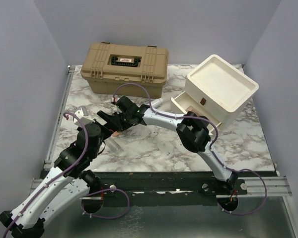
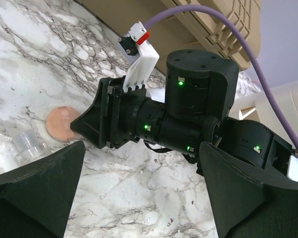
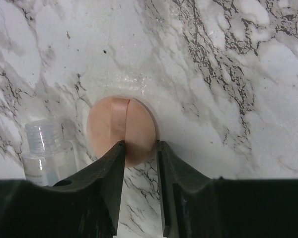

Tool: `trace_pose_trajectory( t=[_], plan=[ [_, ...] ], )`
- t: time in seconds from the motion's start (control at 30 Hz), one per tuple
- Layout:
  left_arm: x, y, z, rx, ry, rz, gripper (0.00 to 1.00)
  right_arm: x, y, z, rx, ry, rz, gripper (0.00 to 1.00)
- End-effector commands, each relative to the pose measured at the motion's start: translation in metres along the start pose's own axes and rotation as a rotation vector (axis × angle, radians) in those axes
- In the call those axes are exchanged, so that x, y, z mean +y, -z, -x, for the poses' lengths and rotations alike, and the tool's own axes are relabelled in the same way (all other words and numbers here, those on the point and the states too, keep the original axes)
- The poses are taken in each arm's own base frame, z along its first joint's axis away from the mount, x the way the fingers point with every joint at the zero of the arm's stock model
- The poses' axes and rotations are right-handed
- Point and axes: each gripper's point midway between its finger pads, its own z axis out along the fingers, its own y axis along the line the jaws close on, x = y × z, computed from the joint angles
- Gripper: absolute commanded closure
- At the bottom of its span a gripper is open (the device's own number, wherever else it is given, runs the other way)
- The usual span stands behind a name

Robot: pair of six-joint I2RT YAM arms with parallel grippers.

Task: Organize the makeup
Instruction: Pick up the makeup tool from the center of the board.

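Observation:
A round peach makeup puff [image 3: 120,119] lies flat on the marble table; it also shows in the left wrist view [image 2: 58,124] and the top view [image 1: 117,133]. My right gripper [image 3: 140,145] is down at it with the jaws nearly closed, pinching its near edge; the gripper also shows in the top view [image 1: 112,129]. My left gripper [image 2: 141,166] is wide open and empty well above the table, facing the right wrist; it also shows in the top view [image 1: 104,135]. A pale tube [image 1: 159,102] lies near the tan case. No brushes or light-blue piece show.
A small clear bottle [image 3: 47,151] lies beside the puff on its left and also shows in the top view [image 1: 114,147]. The tan latched case [image 1: 124,67] stands at the back. The white drawer box [image 1: 223,84] stands at back right with a lower drawer [image 1: 186,105] pulled out.

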Motion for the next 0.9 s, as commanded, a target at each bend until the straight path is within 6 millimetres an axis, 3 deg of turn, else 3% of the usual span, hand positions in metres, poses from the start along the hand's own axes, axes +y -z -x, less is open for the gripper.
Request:
trace_pose_trajectory(
  t=[0.0, 0.13, 0.23, 0.37, 0.53, 0.87],
  plan=[
    [0.002, 0.000, 0.001, 0.002, -0.004, 0.019, 0.01, -0.033, -0.009, -0.056, 0.134, 0.029, -0.158, 0.66],
    [0.003, -0.001, -0.001, 0.009, 0.003, 0.022, 0.01, -0.042, 0.000, -0.060, 0.127, 0.045, -0.203, 0.76],
    [0.004, -0.002, -0.003, 0.012, 0.011, 0.026, 0.01, -0.030, 0.006, -0.062, 0.117, 0.041, -0.132, 0.91],
    [0.004, -0.001, -0.002, 0.008, 0.025, 0.022, 0.01, -0.022, 0.022, -0.063, 0.094, 0.013, -0.097, 0.99],
    [0.005, -0.001, -0.005, 0.015, 0.029, 0.021, 0.01, -0.018, 0.059, -0.051, 0.008, 0.014, -0.107, 1.00],
    [0.005, -0.006, -0.016, 0.051, 0.016, 0.026, 0.01, -0.034, 0.122, -0.065, -0.064, -0.013, -0.192, 1.00]
  ],
)
